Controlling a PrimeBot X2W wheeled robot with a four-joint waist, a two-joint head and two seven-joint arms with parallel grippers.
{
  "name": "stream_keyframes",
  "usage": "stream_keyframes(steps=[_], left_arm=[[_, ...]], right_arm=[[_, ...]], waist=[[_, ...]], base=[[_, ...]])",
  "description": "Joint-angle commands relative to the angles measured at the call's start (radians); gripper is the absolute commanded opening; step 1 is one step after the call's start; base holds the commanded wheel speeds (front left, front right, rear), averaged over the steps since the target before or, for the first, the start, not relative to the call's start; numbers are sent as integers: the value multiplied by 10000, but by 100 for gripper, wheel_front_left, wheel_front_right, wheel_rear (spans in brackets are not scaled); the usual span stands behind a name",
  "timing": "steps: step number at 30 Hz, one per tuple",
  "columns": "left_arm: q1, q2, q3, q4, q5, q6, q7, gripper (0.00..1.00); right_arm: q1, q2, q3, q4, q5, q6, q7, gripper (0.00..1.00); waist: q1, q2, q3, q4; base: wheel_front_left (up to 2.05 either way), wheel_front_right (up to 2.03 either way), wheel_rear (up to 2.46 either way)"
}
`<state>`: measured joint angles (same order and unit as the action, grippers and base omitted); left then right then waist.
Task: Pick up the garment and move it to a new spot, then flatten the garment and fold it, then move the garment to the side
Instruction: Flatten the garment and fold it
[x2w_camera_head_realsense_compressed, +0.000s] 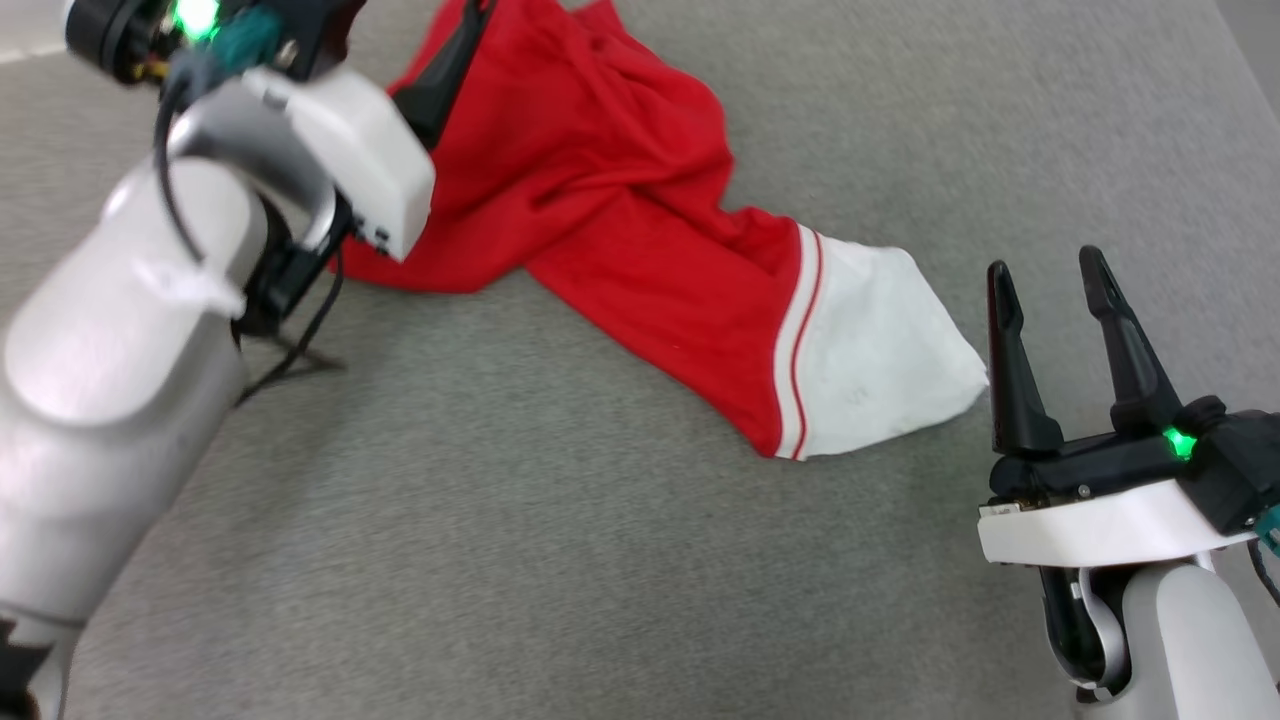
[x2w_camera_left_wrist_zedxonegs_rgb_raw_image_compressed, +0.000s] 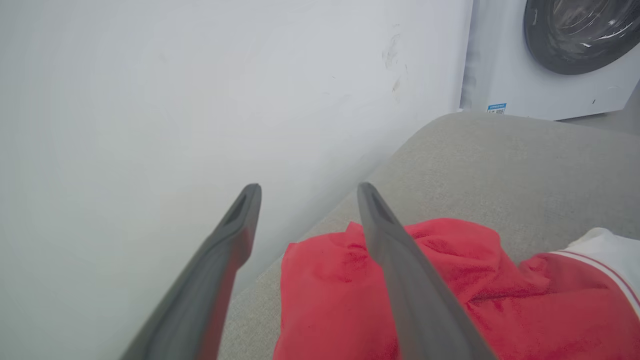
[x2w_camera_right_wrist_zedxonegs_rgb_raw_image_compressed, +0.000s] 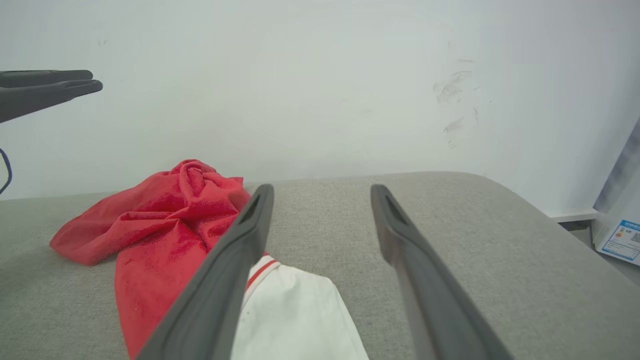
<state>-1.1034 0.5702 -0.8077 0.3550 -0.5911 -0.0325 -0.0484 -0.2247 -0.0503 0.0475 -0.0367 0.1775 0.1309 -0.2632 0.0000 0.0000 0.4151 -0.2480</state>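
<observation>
Probably moved already: shirt (x2w_camera_head_realsense_compressed: 620, 200) crumpled at 12 o'clock. Spread, pinching nothing: left fingers (x2w_camera_left_wrist_zedxonegs_rgb_raw_image_compressed: 402, 280), right fingers (x2w_camera_head_realsense_compressed: 1012, 370). Flattening, folding not yet done.

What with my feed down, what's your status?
Left hand open, right hand open, both empty. Garment crumpled on grey surface, not flattened. Nothing blocking it.

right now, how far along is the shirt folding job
Done: maybe the first move, I cannot tell; the garment lies bunched on the grey surface. In hand: nothing; the left tool hangs open above its red end, the right tool open beside the white sleeve. Left: flattening, folding, moving aside.
</observation>
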Motion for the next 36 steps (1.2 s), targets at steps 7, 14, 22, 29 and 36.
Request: stream_keyframes(steps=[7, 14, 22, 29, 36], left_arm=[[3217, 540, 1097, -1564, -251, 1650, -2109, 100], [6179, 233, 2819, -3842, 594, 2589, -2163, 100], [9189, -1433, 4993, -5622, 2140, 1995, -2169, 100], [9367, -2252, 5601, -5536, 2865, 993, -2170, 100], [9487, -3115, 6121, -5291, 3445, 122, -2170, 100]], right_arm=[[449, 1, -362, 56, -612, -3, -22, 100], [630, 2, -450, 47, -827, -3, -24, 100], [749, 2, -509, -7, -1155, -3, -24, 100], [361, 7, 211, 481, -1925, -3, -22, 100], [-1325, -1157, 2236, 1895, -1010, -3, 3110, 100]], waist=[[0, 0, -1164, 1228], [0, 0, -1505, 1680], [0, 0, -1687, 2174], [0, 0, -1542, 2637], [0, 0, -1241, 3264]], base=[[0, 0, 0], [0, 0, 0], [0, 0, 0], [0, 0, 0], [0, 0, 0]])
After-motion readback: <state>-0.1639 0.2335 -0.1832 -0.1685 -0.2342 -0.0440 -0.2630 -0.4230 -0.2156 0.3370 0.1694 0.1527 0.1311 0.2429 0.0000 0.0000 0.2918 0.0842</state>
